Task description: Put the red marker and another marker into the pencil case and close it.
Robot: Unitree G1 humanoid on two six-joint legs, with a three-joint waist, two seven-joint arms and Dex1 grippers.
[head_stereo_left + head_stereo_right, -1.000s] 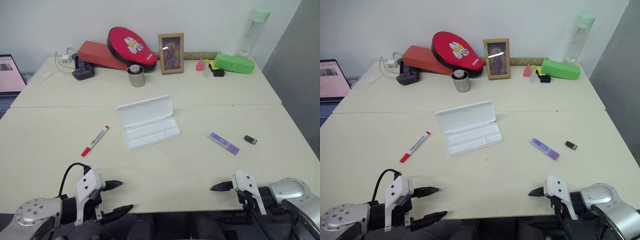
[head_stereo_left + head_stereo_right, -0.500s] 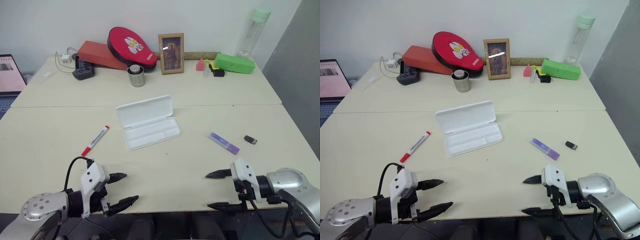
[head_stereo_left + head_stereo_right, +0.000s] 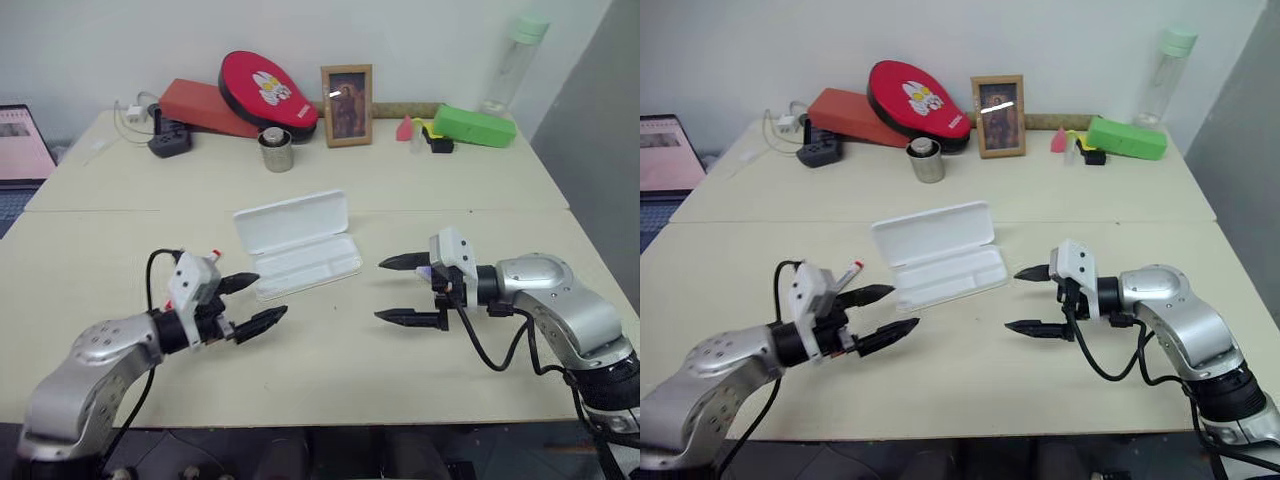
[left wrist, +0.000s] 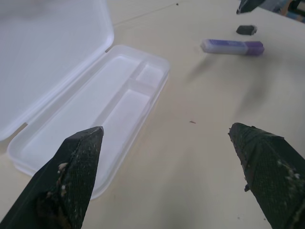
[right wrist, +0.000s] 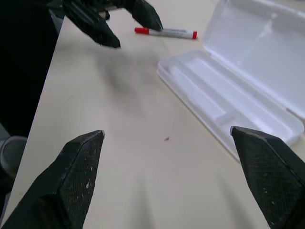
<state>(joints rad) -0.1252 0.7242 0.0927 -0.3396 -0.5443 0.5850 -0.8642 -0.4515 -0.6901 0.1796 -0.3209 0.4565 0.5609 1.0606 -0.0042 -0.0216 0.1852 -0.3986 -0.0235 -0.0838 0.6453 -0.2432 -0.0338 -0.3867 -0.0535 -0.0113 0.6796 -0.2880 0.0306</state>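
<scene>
Table holds case (image 3: 296,243) lid-up at 12 o'clock for loading; my grippers, left (image 3: 250,303) and right (image 3: 400,290), gape empty.

pencil case (image 3: 300,246): smooth, semi-glossy white plastic
bench (image 3: 330,350): matt cream laminate
my claw fingers (image 4: 71,181): rough, textured black pads

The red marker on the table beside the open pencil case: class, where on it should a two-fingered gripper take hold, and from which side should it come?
Grip the red marker around the middle of its white barrel, coming from above with the fingers either side. It lies flat on the table, slim and long, so mid-barrel probably balances best. The open left gripper is nearest.
</scene>
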